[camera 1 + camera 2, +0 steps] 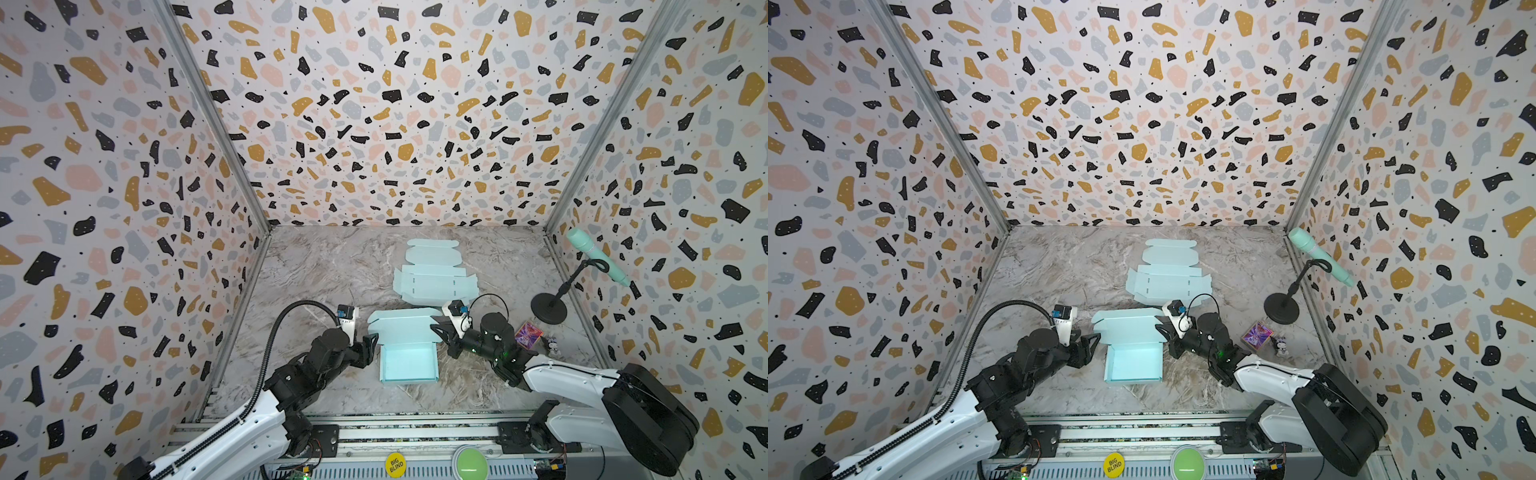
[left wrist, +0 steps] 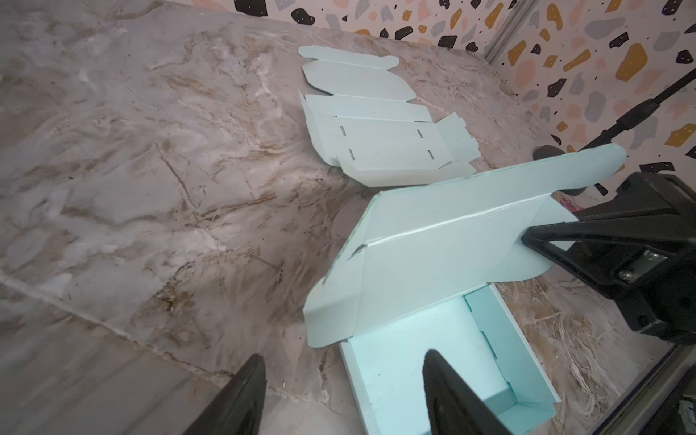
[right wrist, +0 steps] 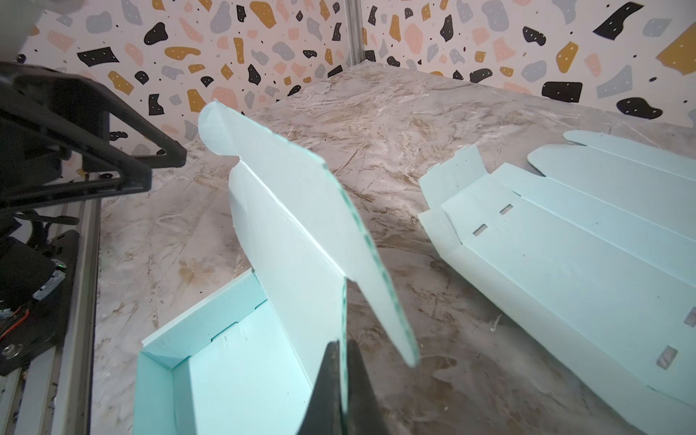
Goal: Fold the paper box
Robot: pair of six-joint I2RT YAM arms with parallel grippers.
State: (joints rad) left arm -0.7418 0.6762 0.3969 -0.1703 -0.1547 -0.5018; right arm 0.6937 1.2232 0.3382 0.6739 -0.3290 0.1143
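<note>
Marble-patterned tabletop inside speckled walls. Near its front edge sits the pale blue paper box. Its tray walls are up, but the lid stands raised, so closing and tucking it seems to be what is left. The right gripper reaches in low and is clamped on the lid's side flap. The left gripper hovers with its jaws apart, just beside the box's left wall. An unfolded blank lies behind.

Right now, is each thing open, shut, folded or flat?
paper box: tray folded, lid up, not closed.
flat box sheet: unfolded, lying flat.
left gripper: open, holding nothing.
right gripper: shut on the lid's edge.
microphone: tilted in its stand.
</note>
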